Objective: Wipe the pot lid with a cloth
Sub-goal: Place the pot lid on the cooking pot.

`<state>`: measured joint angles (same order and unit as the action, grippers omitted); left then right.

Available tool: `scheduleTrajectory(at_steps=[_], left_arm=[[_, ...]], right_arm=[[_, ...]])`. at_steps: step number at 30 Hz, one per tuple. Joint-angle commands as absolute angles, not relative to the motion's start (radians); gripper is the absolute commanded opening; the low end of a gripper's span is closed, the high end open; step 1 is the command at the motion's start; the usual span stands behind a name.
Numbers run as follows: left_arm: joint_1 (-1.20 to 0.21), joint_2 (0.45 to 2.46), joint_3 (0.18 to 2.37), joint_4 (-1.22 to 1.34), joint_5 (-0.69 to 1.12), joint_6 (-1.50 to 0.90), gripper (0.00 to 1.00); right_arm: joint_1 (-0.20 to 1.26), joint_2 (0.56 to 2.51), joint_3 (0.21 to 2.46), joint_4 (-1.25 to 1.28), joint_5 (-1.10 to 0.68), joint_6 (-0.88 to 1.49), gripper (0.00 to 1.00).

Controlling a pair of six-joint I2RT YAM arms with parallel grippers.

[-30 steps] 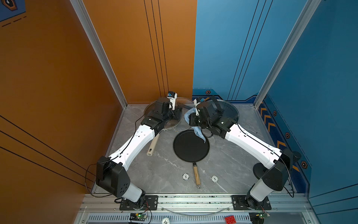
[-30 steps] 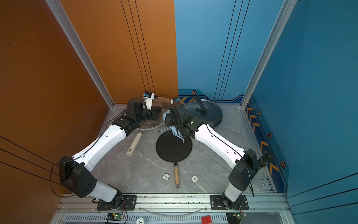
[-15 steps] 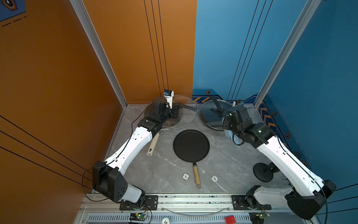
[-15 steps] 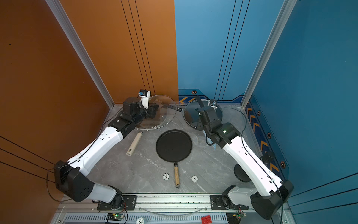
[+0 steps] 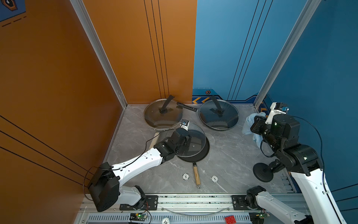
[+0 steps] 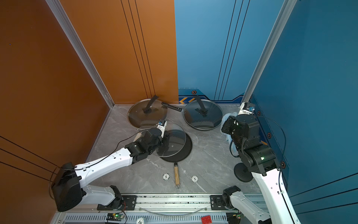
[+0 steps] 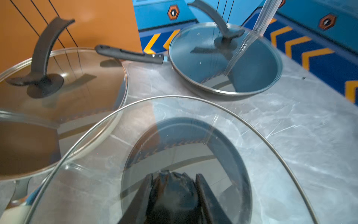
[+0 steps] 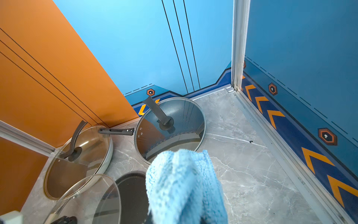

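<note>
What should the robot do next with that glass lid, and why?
Probably lower the glass lid onto the black pan: the left gripper holds it tilted over that pan, while the right gripper holds the cloth well aside, not touching it.

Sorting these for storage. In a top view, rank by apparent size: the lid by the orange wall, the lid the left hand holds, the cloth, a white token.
Largest: orange-wall lid and held lid: alike; the held one is raised nearer the camera, so unranked.
Then cloth, bunched.
Smallest: white token.
</note>
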<state>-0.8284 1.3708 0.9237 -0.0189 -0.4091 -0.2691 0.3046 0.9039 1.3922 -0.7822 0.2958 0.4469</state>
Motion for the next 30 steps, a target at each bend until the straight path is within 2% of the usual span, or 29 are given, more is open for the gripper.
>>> scheduleTrajectory(at_steps=[1,6,13,19,30], left_arm=[[-0.863,1.421,0.931,0.168,-0.579,-0.315,0.29],[-0.881,1.542,0.950,0.199,-0.627,-0.379,0.28],[-0.881,1.681,0.985,0.230,-0.621,-0.463,0.30],[-0.861,1.823,1.078,0.234,-0.575,-0.503,0.29],[-0.869,1.869,1.080,0.231,-0.578,-0.543,0.30]], right_arm=[[0.268,0.894,1.392,-0.839,0.203,0.397,0.10],[0.248,0.893,1.451,-0.907,0.133,0.383,0.10],[0.245,0.812,1.421,-0.923,0.170,0.407,0.10],[0.244,0.827,1.440,-0.927,0.190,0.417,0.10],[0.242,0.828,1.440,-0.926,0.237,0.409,0.11]])
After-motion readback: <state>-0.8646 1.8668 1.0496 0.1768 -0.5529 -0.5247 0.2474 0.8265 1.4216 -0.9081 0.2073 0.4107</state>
